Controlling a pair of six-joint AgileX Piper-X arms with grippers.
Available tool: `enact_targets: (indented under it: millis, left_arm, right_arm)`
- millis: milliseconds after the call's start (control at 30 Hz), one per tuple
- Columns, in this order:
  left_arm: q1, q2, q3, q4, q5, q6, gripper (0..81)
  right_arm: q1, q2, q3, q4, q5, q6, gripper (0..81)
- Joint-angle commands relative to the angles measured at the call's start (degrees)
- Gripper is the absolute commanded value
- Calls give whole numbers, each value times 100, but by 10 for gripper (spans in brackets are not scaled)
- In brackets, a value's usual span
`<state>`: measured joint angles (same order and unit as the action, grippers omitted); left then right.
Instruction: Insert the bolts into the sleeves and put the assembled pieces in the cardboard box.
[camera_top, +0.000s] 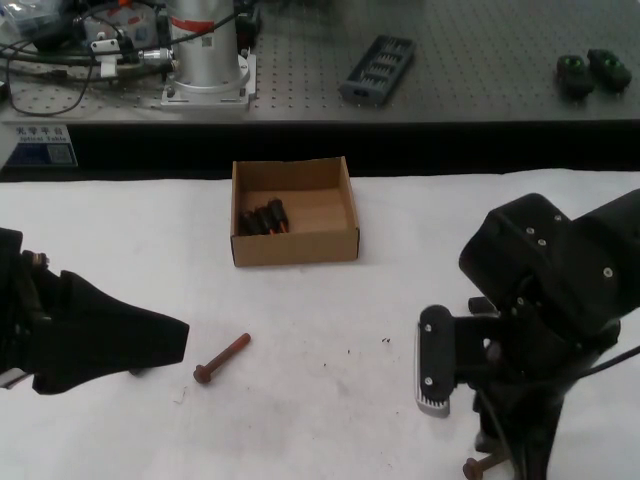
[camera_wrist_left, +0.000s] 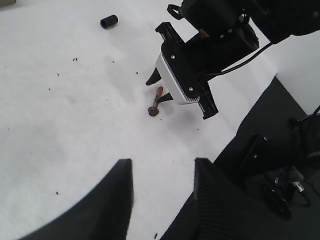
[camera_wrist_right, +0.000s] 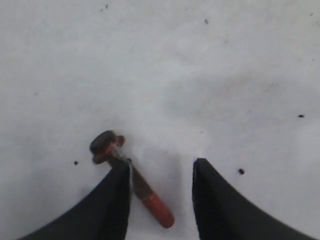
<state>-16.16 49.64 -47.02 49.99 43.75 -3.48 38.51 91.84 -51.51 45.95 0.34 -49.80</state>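
White table (camera_wrist_right: 210, 70) carries a rusty bolt (camera_wrist_right: 145, 195) lying slantwise between the spread right jaws, close against one, head beyond their tips; left jaws gape, released.

You have a reddish-brown bolt (camera_wrist_right: 145, 197), dark at its head, on white cloth (camera_wrist_right: 200, 75) flecked with dark specks. The left gripper (camera_wrist_left: 162, 167) and right gripper (camera_wrist_right: 161, 167) are black, the sleeve (camera_wrist_left: 109, 21) black, the cardboard box (camera_top: 295, 245) tan.

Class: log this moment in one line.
right gripper open over bolt | left gripper open | second bolt on cloth | cardboard box holds pieces
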Motion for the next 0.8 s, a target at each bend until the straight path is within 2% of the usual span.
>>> enact_targets:
  millis: [0, 333, 767]
  left_arm:
    - [-30, -67, -26, -82, 52, -93, 297]
    - [-30, -67, -26, -82, 52, -93, 297]
    - [-30, -67, -26, -82, 52, -93, 297]
  right_arm:
    - [5, -77, 6, -154, -103, -49, 302]
    - [5, -77, 165, 472, -90, -38, 302]
    - [5, -44, 335, -36, -271, -38, 302]
